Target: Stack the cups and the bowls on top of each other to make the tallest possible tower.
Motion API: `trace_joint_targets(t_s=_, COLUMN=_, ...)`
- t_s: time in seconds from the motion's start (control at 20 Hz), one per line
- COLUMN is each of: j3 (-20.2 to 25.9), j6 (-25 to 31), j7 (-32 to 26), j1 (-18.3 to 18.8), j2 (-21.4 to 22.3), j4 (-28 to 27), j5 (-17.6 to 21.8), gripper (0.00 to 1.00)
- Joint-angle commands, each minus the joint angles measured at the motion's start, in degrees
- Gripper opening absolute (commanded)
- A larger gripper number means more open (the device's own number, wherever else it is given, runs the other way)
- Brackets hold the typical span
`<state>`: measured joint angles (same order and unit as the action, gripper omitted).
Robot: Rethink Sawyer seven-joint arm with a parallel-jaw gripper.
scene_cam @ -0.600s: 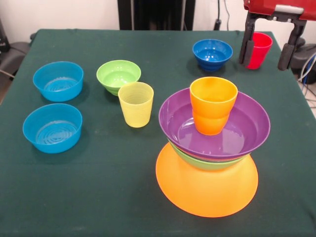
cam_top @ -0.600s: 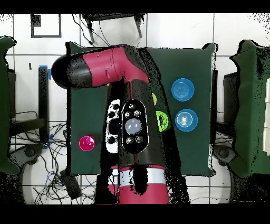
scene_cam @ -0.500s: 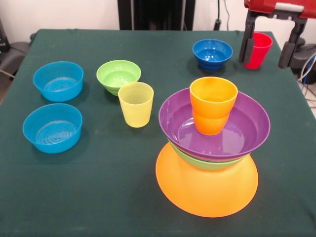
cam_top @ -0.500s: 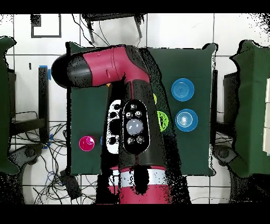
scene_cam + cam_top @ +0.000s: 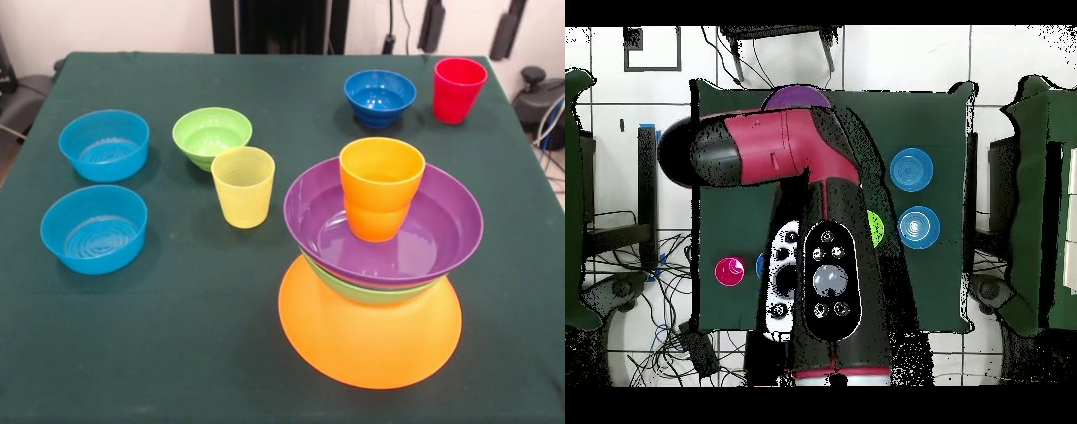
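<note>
The tower stands front right in the front view: an upturned huge orange bowl, a large green bowl, a large purple bowl and an orange cup upright inside it. A yellow cup stands left of the tower. The red cup stands at the far right, at the left in the overhead view. Only the tips of my gripper show at the top edge, open and empty, high above the red cup. The fingers are spread wider than the cup.
A small dark blue bowl sits left of the red cup. A small green bowl and two light blue bowls sit on the left. In the overhead view the arm hides much of the green table.
The gripper has risen a little, from overlapping the red cup in the front view to the top edge. The red cup stays on the table. In the overhead view the arm has shifted toward the base.
</note>
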<state>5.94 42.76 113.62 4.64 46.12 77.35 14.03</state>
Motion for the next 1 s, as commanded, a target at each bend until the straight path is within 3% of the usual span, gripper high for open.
trace_joint_targets(t_s=0.05, j3=-1.58, j6=-0.25, j7=4.20, j1=-0.87, j2=3.16, j4=15.15, j5=0.79, gripper=1.00)
trace_joint_targets(t_s=0.45, j3=-2.09, j6=-7.42, j7=3.74, j1=0.76, j2=2.14, j4=19.98, j5=2.50, gripper=1.00)
trace_joint_targets(t_s=1.0, j3=-5.00, j6=-15.86, j7=6.10, j1=-0.48, j2=-0.40, j4=24.09, j5=3.90, gripper=1.00)
